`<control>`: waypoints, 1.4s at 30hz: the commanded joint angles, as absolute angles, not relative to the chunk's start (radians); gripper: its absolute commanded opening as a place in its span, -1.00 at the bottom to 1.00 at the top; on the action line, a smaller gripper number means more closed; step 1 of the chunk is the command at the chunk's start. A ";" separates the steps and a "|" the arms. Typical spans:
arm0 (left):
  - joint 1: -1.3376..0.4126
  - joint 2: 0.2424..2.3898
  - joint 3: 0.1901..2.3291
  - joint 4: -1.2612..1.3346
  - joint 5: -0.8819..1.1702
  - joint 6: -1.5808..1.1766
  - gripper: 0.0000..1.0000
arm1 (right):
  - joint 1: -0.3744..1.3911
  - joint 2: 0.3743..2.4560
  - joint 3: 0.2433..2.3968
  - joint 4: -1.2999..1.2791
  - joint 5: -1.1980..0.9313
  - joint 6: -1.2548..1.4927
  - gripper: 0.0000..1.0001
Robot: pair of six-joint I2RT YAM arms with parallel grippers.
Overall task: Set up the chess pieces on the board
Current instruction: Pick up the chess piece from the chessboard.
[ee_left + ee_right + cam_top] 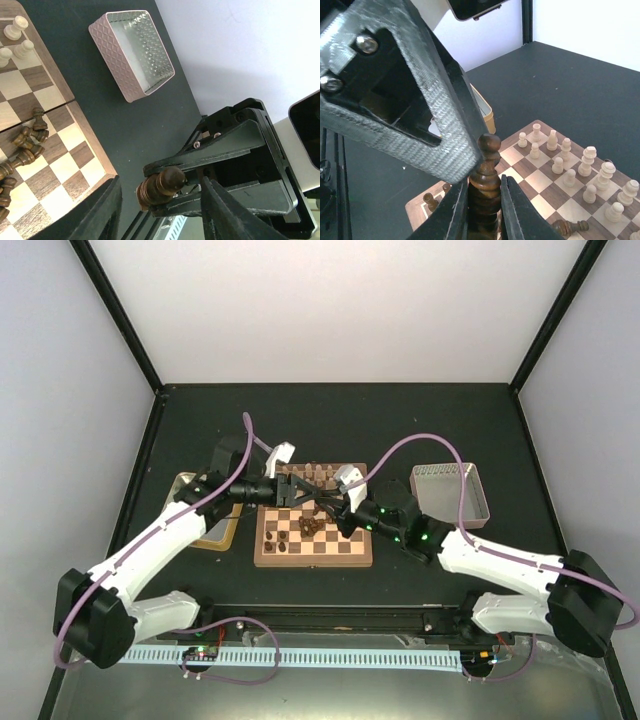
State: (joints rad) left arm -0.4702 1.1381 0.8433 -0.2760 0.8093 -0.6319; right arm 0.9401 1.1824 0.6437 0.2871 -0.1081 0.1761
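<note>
My right gripper point(484, 192) is shut on an upright dark brown chess piece point(488, 167) held above the board point(542, 187). The piece also shows in the left wrist view point(161, 186), lying between the wide-apart fingers of my open left gripper point(160, 217). Neither left finger point(420, 100) touches the piece. In the top view both grippers, left point(298, 496) and right point(326, 506), meet over the board point(262, 552). Cream pieces point(318, 472) stand along the far rows. Several dark pieces point(311, 525) lie in a heap mid-board, and a few point(279, 543) stand at the near left.
A pinkish box point(452, 490) with a shiny inside stands right of the board and also shows in the left wrist view point(134, 52). A gold-rimmed tray point(205, 530) lies left of the board, under my left arm. Black posts frame the table's back corners.
</note>
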 commanded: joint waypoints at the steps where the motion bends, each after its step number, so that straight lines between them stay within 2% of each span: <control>1: -0.463 1.150 0.881 -0.275 0.842 -0.624 -0.16 | 0.937 1.196 0.673 0.332 -0.135 0.138 -0.72; 9: -0.463 1.173 0.890 -0.277 0.838 -0.611 -0.40 | 0.937 1.216 0.692 0.313 -0.170 0.125 -0.70; 16: -0.462 1.174 0.888 -0.292 0.840 -0.592 -0.82 | 0.937 1.227 0.708 0.291 -0.178 0.129 -0.67; 19: -0.463 1.169 0.887 -0.298 0.839 -0.588 -0.96 | 0.937 1.234 0.719 0.275 -0.165 0.157 -0.56; 21: -0.463 1.167 0.887 -0.299 0.838 -0.586 -0.97 | 0.936 1.239 0.737 0.246 -0.156 0.186 -0.40; 25: -0.463 1.160 0.891 -0.294 0.830 -0.591 -0.97 | 0.936 1.208 0.726 0.276 -0.166 0.284 0.11; 29: -0.463 1.146 0.900 -0.268 0.825 -0.614 -0.97 | 0.921 1.150 0.662 0.390 -0.207 0.441 0.40; 34: -0.463 1.115 0.903 -0.168 0.816 -0.689 -0.97 | 0.858 1.075 0.547 0.567 -0.193 0.806 0.56; 37: -0.463 1.084 0.899 -0.080 0.779 -0.776 -0.97 | 0.827 1.035 0.491 0.668 -0.174 1.024 0.58; 42: -0.463 1.034 0.865 0.099 0.725 -0.975 -0.97 | 0.822 1.042 0.501 0.740 -0.209 1.239 0.58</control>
